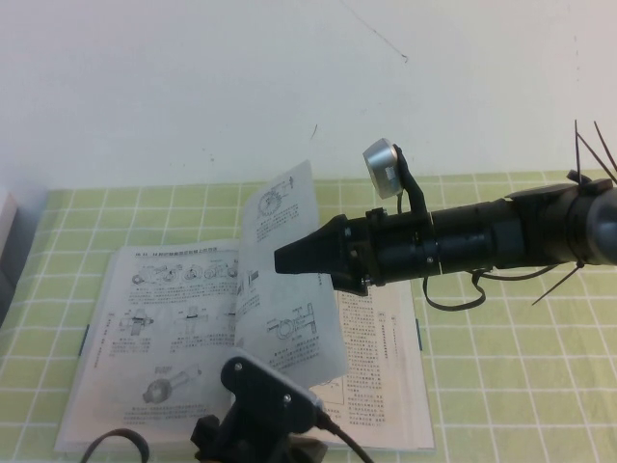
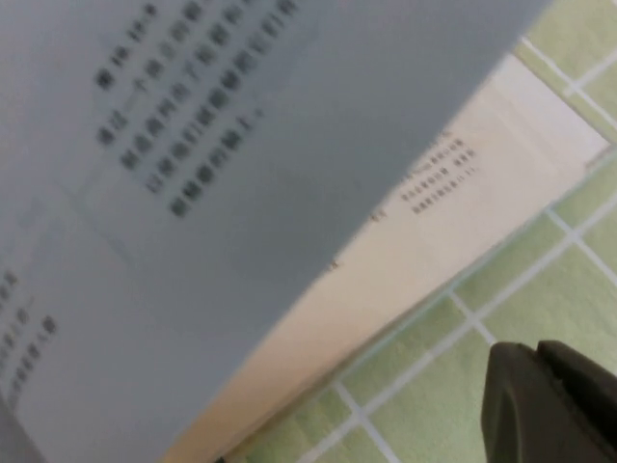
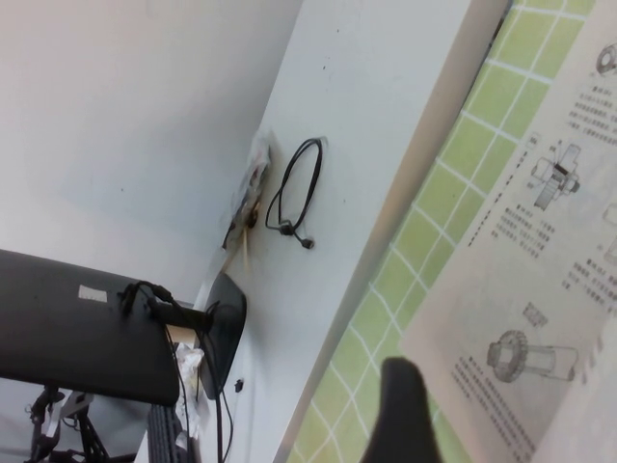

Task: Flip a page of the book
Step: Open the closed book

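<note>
The book (image 1: 164, 318) lies open on the green checked cloth. One page (image 1: 289, 318) stands lifted, almost upright, over the spine, with circle diagrams on the side facing me. My right gripper (image 1: 281, 258) reaches in from the right, fingers together, its tip in front of the lifted page at mid height. In the right wrist view one dark finger (image 3: 400, 410) hangs over the book's left page (image 3: 540, 289). My left arm (image 1: 260, 400) sits at the book's near edge. Its gripper (image 2: 540, 386) is shut and empty over the cloth, with the lifted page (image 2: 222, 193) above it.
A white wall rises behind the table. A pale object (image 1: 8, 231) stands at the far left edge. Green cloth (image 1: 521, 386) lies bare to the right of the book. Loose cable ties (image 1: 588, 154) stick out of the right arm.
</note>
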